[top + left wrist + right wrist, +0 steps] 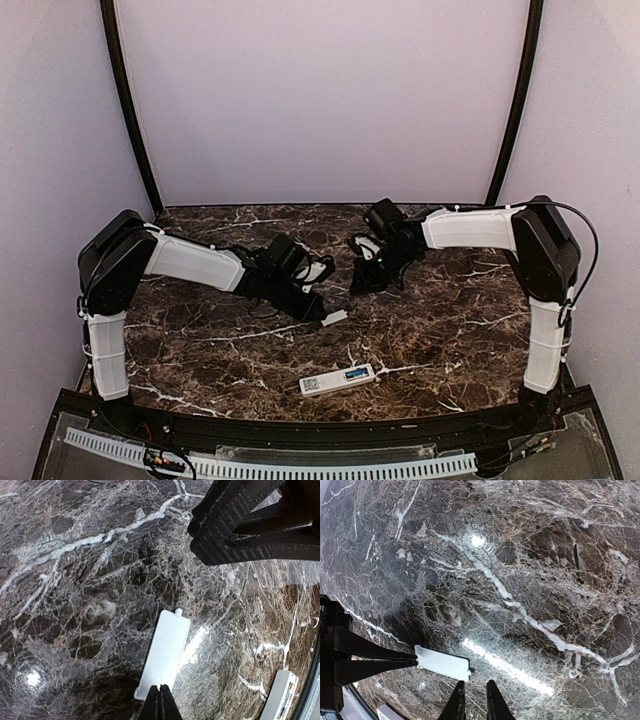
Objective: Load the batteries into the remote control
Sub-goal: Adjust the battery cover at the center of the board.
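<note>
The remote control (338,380) lies white and slim near the table's front edge, and its end shows in the left wrist view (280,696). Blue batteries are in view. My left gripper (324,311) (160,688) is shut on the near end of a flat white cover plate (166,652) (335,318) (443,663), held low over the marble. My right gripper (366,279) (475,682) hangs a little behind the plate's far end. Its jaws stand a narrow gap apart with only marble between them.
The table (450,330) is dark brown marble with white veins and bright light glare. A black frame and a white perforated strip (270,462) run along the front edge. Pale walls close in the back and sides.
</note>
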Robot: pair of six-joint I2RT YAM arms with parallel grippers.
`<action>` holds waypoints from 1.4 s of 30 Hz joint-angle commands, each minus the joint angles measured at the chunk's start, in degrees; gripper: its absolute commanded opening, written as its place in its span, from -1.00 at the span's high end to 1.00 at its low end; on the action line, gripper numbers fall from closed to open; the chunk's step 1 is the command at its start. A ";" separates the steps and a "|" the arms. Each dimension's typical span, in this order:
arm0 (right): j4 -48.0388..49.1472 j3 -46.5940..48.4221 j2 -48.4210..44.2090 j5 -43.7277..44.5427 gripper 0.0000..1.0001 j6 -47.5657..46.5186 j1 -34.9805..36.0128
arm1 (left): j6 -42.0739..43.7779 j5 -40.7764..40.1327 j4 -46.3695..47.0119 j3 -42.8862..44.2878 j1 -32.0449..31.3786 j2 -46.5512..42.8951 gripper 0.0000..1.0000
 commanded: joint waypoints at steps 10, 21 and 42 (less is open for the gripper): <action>3.17 -1.38 2.22 -4.11 0.63 1.36 -0.33 | -0.89 1.36 -1.61 -0.99 0.09 0.97 1.00; 3.46 -2.08 1.58 -5.45 0.52 1.32 -0.36 | -1.08 0.57 -2.91 -2.49 0.09 1.72 1.00; 4.23 -3.00 1.85 -7.33 0.40 1.71 -0.33 | 1.39 -0.50 -3.36 -2.23 0.09 -3.63 1.00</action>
